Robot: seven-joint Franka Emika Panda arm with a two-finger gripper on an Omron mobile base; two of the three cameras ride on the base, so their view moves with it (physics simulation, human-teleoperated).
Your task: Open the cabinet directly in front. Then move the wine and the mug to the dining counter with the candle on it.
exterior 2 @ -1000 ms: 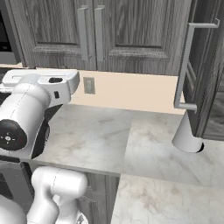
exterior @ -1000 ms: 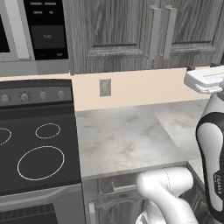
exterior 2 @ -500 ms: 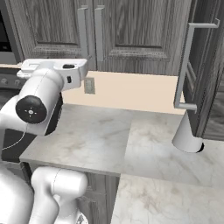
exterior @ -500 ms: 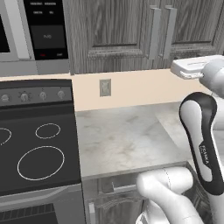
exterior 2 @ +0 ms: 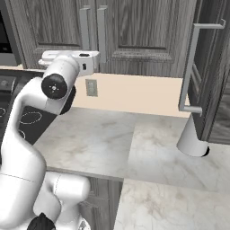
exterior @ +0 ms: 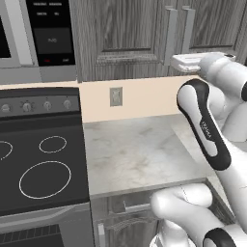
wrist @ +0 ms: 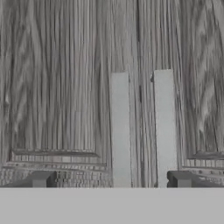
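We see the cabinet (wrist: 87, 78) right in front of our hand, with both doors shut. Its two silver handles (wrist: 120, 131) stand side by side at the middle. Our gripper (wrist: 110, 179) sits close to them, not touching, with its fingers (wrist: 41, 178) spread wide. Below are the marble worktop (exterior: 135, 154), the stove (exterior: 38, 164) and a tall faucet (exterior 2: 191, 85).

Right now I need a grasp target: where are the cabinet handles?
Hand view: the handles hang side by side at the door seam, just above the gripper.

Black stove (exterior: 38, 164), marble worktop (exterior: 135, 154), beige wall (exterior 2: 134, 92)
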